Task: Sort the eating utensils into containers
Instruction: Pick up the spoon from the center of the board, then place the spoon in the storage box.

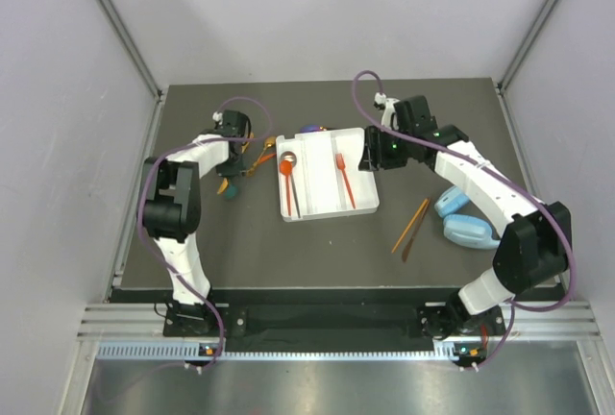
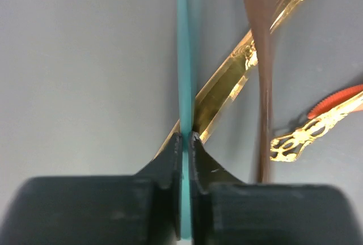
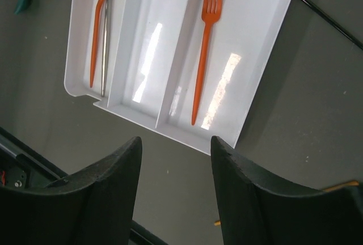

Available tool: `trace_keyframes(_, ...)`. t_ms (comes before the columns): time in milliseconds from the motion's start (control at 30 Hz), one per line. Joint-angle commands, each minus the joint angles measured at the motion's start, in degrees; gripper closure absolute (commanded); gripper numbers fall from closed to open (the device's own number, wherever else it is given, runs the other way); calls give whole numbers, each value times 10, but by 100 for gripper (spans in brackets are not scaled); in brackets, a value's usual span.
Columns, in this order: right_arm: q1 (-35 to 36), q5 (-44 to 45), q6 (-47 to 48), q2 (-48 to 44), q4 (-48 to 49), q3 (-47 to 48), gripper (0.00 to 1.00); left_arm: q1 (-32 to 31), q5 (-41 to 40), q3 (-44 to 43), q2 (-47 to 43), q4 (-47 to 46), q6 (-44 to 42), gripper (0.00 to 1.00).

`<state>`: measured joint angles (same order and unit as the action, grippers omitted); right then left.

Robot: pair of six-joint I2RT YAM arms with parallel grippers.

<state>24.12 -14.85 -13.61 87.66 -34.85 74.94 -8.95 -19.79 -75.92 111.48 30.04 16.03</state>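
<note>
The white divided tray [image 1: 322, 206] lies mid-table and holds an orange spoon [image 1: 286, 173], a grey utensil beside it and an orange fork [image 1: 344, 180]; the tray [image 3: 266, 41], spoon [image 3: 97, 24] and fork [image 3: 205, 41] also show in the right wrist view. My left gripper [image 1: 237, 151] is shut on a thin teal utensil [image 2: 184, 58] in the loose pile left of the tray, over a gold utensil [image 2: 227, 83] and a brown one [image 2: 262, 46]. My right gripper [image 1: 370, 160] is open and empty, just right of the tray [image 3: 176, 143].
Two orange-brown sticks [image 1: 411, 228] lie right of the tray. Two light-blue containers [image 1: 461, 221] lie at the right, under the right arm. A purple utensil [image 1: 309, 130] peeks out behind the tray. An ornate gold handle [image 2: 309, 131] and a red piece [image 2: 337, 100] lie near the left gripper.
</note>
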Motion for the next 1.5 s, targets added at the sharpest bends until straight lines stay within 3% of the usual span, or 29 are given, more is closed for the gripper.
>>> trace_keyframes(0,-11,-15,4,-27,28,-8,48,2,-17,3,0,7,3,100)
trace_keyframes(300,-11,-28,0,-21,37,-15,48,1,10,24,-66,8,-7,100)
trace_keyframes(733,-13,-14,-5,5,56,-37,48,-11,157,36,-237,56,-16,100)
trace_keyframes(833,-15,1,-11,11,62,-40,49,-76,146,42,-265,60,-56,100)
trace_keyframes(900,-21,7,-16,15,66,-40,49,-162,138,40,-273,67,-107,100)
trace_keyframes(933,-22,9,-18,16,68,-40,49,-226,151,42,-272,71,-127,100)
trace_keyframes(1133,-43,23,-24,4,67,-44,50,-387,219,68,-266,47,-177,100)
trace_keyframes(1300,-66,39,-28,-15,65,-54,50,-441,238,82,-237,39,-193,100)
trace_keyframes(1467,-83,61,-38,-38,63,-58,50,-462,279,64,-146,76,-211,100)
